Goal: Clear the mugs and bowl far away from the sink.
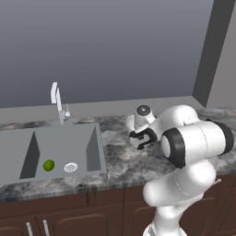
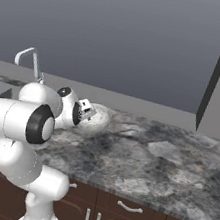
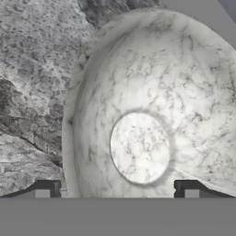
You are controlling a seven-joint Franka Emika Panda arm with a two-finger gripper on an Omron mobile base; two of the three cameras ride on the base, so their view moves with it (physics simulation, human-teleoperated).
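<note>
My gripper (image 3: pixel 117 191) stands spread wide with nothing in it, its two tips low in the hand view on either side of the bowl (image 3: pixel 152 115), which takes up the middle and right of that frame. In the right base view the gripper (image 2: pixel 85 111) sits left of centre, at the near rim of the bowl (image 2: pixel 99 119) on the counter (image 2: pixel 163 166).

I judge the task barely begun: the bowl is not grasped and sits not far from the sink (image 1: pixel 50 154), which lies at the left of the left base view. It has yet to be carried well away. I see no mugs here, so I cannot say how they stand.

Count: one bowl, one sink with one tap (image 1: pixel 57 102), one small green fruit (image 1: pixel 49 165) in the basin beside the drain (image 1: pixel 70 167).
</note>
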